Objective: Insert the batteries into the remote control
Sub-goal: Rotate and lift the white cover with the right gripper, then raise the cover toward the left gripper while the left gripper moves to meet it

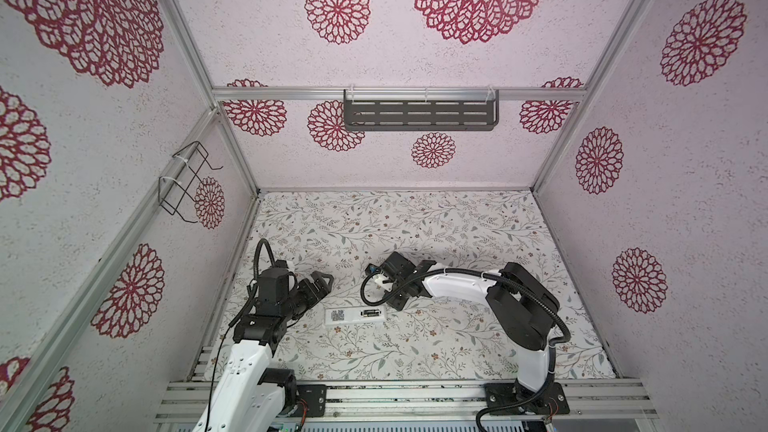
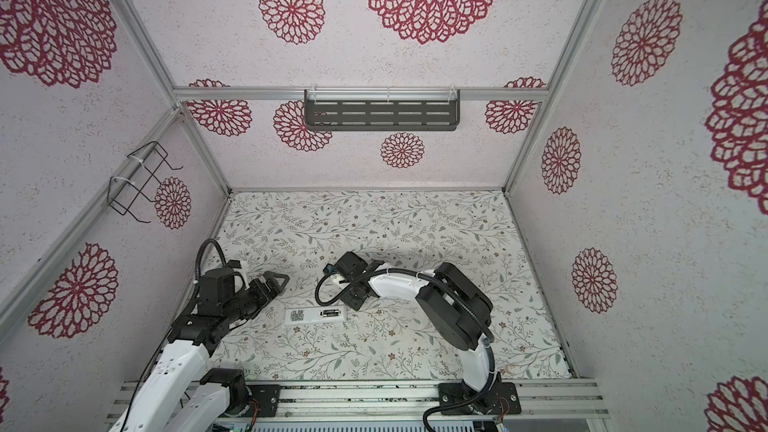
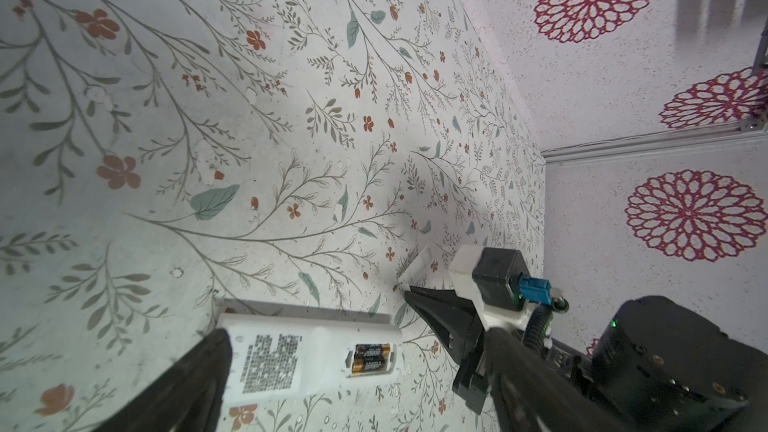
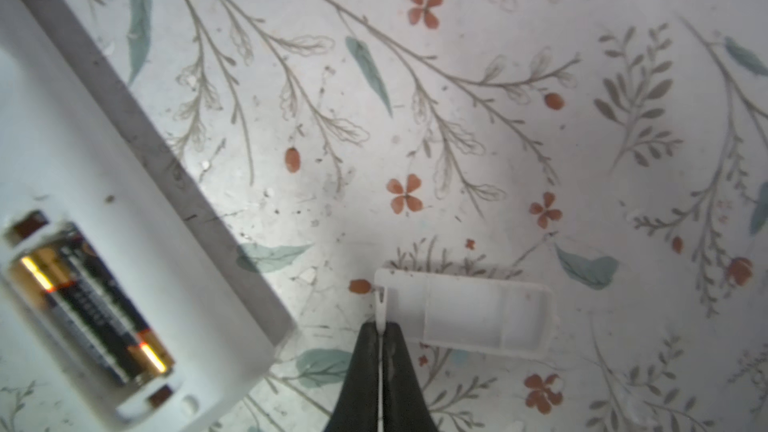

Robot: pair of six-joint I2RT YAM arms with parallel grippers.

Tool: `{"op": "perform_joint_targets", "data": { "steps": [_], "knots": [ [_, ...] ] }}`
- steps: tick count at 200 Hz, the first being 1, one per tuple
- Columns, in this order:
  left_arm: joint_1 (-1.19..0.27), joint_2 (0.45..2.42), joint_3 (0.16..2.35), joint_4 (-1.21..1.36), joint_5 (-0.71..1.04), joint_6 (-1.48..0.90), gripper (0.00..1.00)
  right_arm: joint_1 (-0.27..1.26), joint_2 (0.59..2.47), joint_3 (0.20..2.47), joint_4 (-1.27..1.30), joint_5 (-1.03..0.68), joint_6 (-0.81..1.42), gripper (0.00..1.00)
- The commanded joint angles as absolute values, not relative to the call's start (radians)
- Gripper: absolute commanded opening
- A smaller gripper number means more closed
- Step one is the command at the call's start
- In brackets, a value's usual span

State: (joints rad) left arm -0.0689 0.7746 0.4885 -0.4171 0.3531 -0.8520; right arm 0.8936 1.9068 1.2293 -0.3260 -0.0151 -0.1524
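Your slim white plastic remote control (image 1: pixel 355 316) lies back-up on the floral-patterned tabletop (image 1: pixel 415 234) between the two arms. The two dark cylindrical batteries with coppery ends (image 3: pixel 372 359) sit side by side in its recessed bay, so the loading itself looks done. What remains, I judge, is closing the bay. Your right tool (image 4: pixel 380 328) is clenched on the thin edge tab of the small white plastic battery cover (image 4: pixel 465 313), which sits near the remote's bay end. I cannot tell whether the cover rests on the tabletop or is barely off it. That edge pinch is about the only purchase so flat a part offers. Your left tool (image 1: pixel 318 285) is released, jaws wide, near the remote's labelled end and not touching it. From there it looks well placed to brace the body when the cover goes on.
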Motion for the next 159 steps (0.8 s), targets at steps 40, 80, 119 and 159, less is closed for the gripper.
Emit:
{"op": "perform_joint_targets", "data": {
  "steps": [40, 80, 119, 159],
  "knots": [
    [-0.118, 0.818, 0.489, -0.330, 0.400, -0.813, 0.97, 0.759, 1.716, 1.143, -0.265, -0.207, -0.099, 0.04],
    [-0.191, 0.853, 0.496, -0.266, 0.397, -0.806, 0.97, 0.713, 1.665, 1.109, -0.249, -0.327, -0.064, 0.04],
    [-0.363, 0.875, 0.504, -0.081, 0.367, -0.730, 0.97, 0.640, 1.577, 1.097, -0.235, -0.563, 0.084, 0.04],
    [-0.600, 0.923, 0.504, 0.050, 0.152, -0.450, 0.97, 0.563, 1.510, 1.073, -0.221, -0.756, 0.306, 0.05]
  ]
}}
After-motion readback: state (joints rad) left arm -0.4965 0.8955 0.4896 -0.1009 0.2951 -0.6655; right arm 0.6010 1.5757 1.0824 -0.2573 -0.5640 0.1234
